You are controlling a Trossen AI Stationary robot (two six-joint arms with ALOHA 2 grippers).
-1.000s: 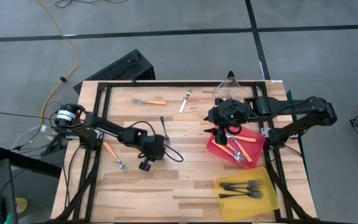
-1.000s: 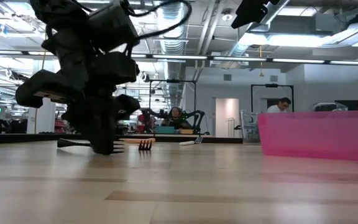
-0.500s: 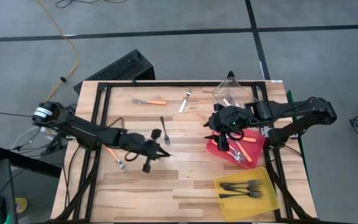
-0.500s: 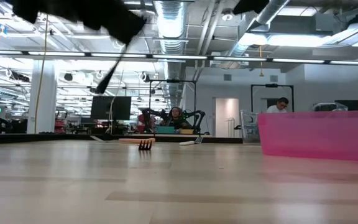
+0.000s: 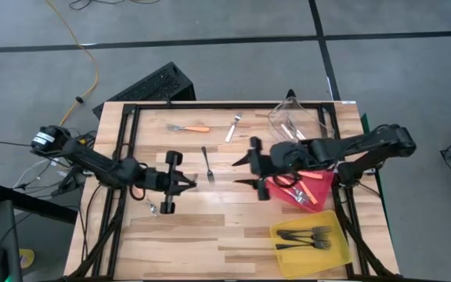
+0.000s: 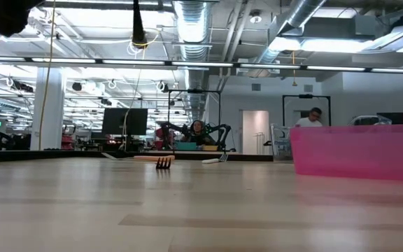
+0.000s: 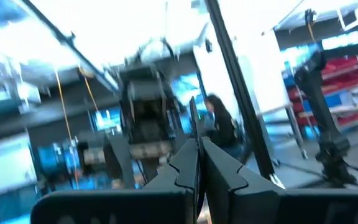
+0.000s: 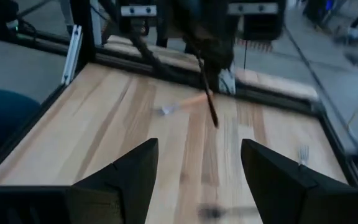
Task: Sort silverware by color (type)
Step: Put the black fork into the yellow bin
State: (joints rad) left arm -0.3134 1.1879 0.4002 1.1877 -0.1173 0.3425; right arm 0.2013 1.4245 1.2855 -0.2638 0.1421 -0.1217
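My left gripper (image 5: 188, 182) is over the table's left middle, raised and slanting upward, shut on a black fork (image 8: 209, 99). The fork shows as a thin dark rod at the fingertips (image 7: 193, 118) and high up in the low view (image 6: 137, 21). My right gripper (image 5: 245, 171) stands open and empty at mid-table, facing the left gripper. A second black fork (image 5: 207, 163) lies flat on the table between the two grippers. An orange-handled fork (image 5: 190, 128) and a silver fork (image 5: 232, 128) lie near the far edge. Another orange-handled fork (image 5: 152, 206) lies partly under the left arm. My left gripper pinches the black fork partway along its length between its two shut fingers. The fork stands roughly upright, across the line of the fingers. It is lifted clear of the table. Which end is up I cannot tell.
At the right stand a red bin (image 5: 271, 188) with orange-handled forks, a yellow bin (image 5: 339, 244) with black forks, and a clear bin (image 5: 292, 117) at the far edge. A black frame rail (image 5: 210, 104) borders the table. Bare wood lies along the near edge.
My left gripper has risen off the table with the black fork and tipped from pointing down to slanting upward, drawing slightly toward the table's left edge. My right gripper has moved from over the red bin toward mid-table, staying open. The other black fork has stayed put.
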